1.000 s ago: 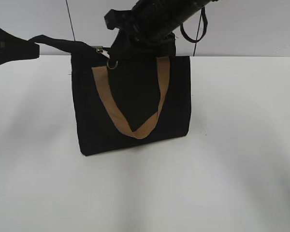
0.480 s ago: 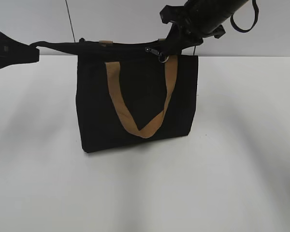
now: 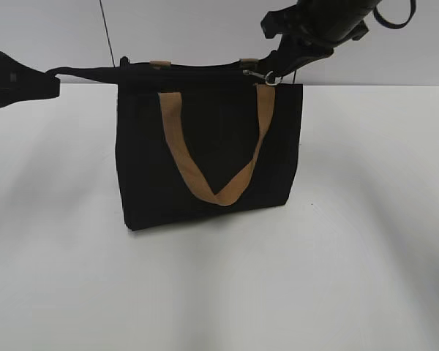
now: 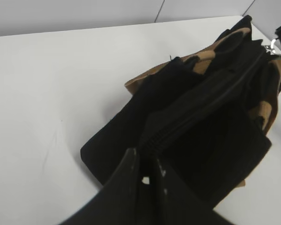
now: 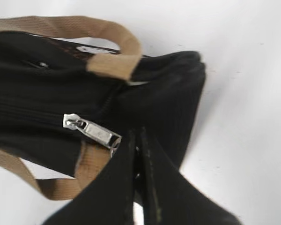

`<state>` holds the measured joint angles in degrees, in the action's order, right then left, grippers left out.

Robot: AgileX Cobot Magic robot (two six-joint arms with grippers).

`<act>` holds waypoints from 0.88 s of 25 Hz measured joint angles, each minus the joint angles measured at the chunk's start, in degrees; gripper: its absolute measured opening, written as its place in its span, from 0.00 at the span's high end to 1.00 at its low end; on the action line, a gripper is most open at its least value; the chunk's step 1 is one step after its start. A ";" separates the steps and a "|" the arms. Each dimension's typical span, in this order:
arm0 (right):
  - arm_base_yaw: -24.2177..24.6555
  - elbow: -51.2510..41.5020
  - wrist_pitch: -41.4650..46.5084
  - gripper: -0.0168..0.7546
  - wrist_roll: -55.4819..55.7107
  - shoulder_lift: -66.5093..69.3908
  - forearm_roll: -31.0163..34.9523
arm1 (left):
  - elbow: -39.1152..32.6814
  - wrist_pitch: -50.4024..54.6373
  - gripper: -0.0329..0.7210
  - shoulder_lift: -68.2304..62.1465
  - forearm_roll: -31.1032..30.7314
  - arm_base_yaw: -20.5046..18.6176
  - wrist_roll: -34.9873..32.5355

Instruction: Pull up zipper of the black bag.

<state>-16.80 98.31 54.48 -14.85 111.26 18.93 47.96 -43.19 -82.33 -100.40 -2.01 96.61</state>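
Note:
The black bag (image 3: 205,168) stands upright on the white table, with a tan strap handle (image 3: 179,153) hanging over its front. The zipper (image 3: 194,69) runs along its top edge. Its silvery pull tab (image 3: 268,76) is near the top right corner. My right gripper (image 3: 281,64) is shut on the tab's ring end. In the right wrist view the tab (image 5: 92,131) leads into the shut jaws (image 5: 136,143). My left gripper (image 3: 53,82) is shut on a black fabric tail at the bag's top left end. In the left wrist view the jaws (image 4: 146,161) pinch it.
The white table (image 3: 366,241) lies around the bag, with a pale wall behind it. A thin dark cable (image 3: 106,33) hangs behind the bag at the left. A second tan strap (image 5: 65,26) shows on the bag's far side.
My right gripper has moved right along the bag's top with the pull tab, from near the left strap to the right corner. The bag shifted slightly right. The left gripper held still.

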 joint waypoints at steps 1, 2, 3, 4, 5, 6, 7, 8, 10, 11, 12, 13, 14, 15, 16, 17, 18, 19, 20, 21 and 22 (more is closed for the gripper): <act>0.16 0.20 -0.09 1.00 0.33 -0.18 -1.39 | 0.00 0.16 0.93 -0.19 0.00 0.00 0.00; 0.20 0.46 -0.19 1.00 0.43 -0.23 -1.86 | 0.00 0.22 0.93 -0.41 0.00 0.00 0.00; 0.20 0.68 -0.16 1.00 0.56 -0.23 -2.20 | 0.00 0.25 0.93 -0.63 0.00 0.00 0.00; 0.20 0.72 -0.16 1.00 0.62 -0.23 -2.33 | 0.00 0.25 0.93 -0.74 0.00 0.00 0.00; 0.20 0.77 -0.16 1.00 0.68 -0.23 -2.33 | 0.00 0.30 0.93 -0.81 0.00 0.00 0.00; 0.20 0.77 -0.16 1.00 0.69 -0.23 -2.39 | 0.00 0.39 0.93 -0.81 0.00 0.00 0.00; 0.20 0.83 -0.16 0.99 0.74 -0.23 -2.45 | 0.00 0.55 0.93 -0.81 0.00 0.00 0.00; 0.20 0.83 -0.16 0.98 0.74 -0.23 -2.45 | 0.00 0.77 0.93 -0.81 0.00 0.00 0.00; 0.20 0.83 0.12 0.93 0.76 -0.23 -2.45 | 0.00 1.69 0.89 -0.81 0.00 0.00 0.00; 0.20 0.83 0.46 0.87 0.76 -0.25 -2.76 | 0.00 2.39 0.83 -0.81 0.00 0.00 0.00; 0.28 0.83 0.87 0.78 0.76 -0.38 -2.76 | 0.00 2.80 0.75 -0.81 0.00 -0.06 0.00; 0.35 0.83 1.24 0.69 0.44 -0.52 -2.81 | 0.00 3.19 0.62 -0.81 0.00 -0.06 0.00; 0.35 0.83 1.55 0.57 -0.10 -0.94 -2.81 | 0.00 3.73 0.46 -0.81 0.00 -0.06 0.00; 0.35 0.83 1.95 0.44 -0.74 -1.37 -2.81 | 0.00 4.30 0.34 -0.81 0.00 -0.06 0.00; 0.35 0.83 2.43 0.35 -1.36 -1.96 -2.81 | 0.00 4.98 0.22 -0.81 0.00 -0.06 0.00; 0.35 0.83 3.00 0.26 -2.03 -2.59 -2.81 | 0.00 5.69 0.16 -0.81 0.00 -0.06 0.00; 0.35 0.83 3.46 0.20 -2.54 -3.28 -2.81 | 0.00 6.37 0.14 -0.81 0.00 -0.06 0.00; 0.35 0.83 4.17 0.18 -2.82 -3.78 -2.81 | 0.00 6.83 0.14 -0.81 0.00 -0.06 0.00; 0.35 0.83 4.83 0.17 -2.96 -4.42 -2.81 | 0.00 7.29 0.15 -0.81 0.00 -0.06 0.00; 0.35 0.83 5.66 0.16 -3.11 -5.00 -2.81 | 0.00 7.42 0.15 -0.81 0.00 -0.06 0.12; 0.35 0.83 6.65 0.16 -3.18 -5.52 -2.92 | 0.00 7.56 0.16 -0.73 0.00 0.01 0.61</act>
<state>-16.45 99.14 61.13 -18.03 105.74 16.01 47.96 -35.63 -83.06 -100.40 -2.00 97.23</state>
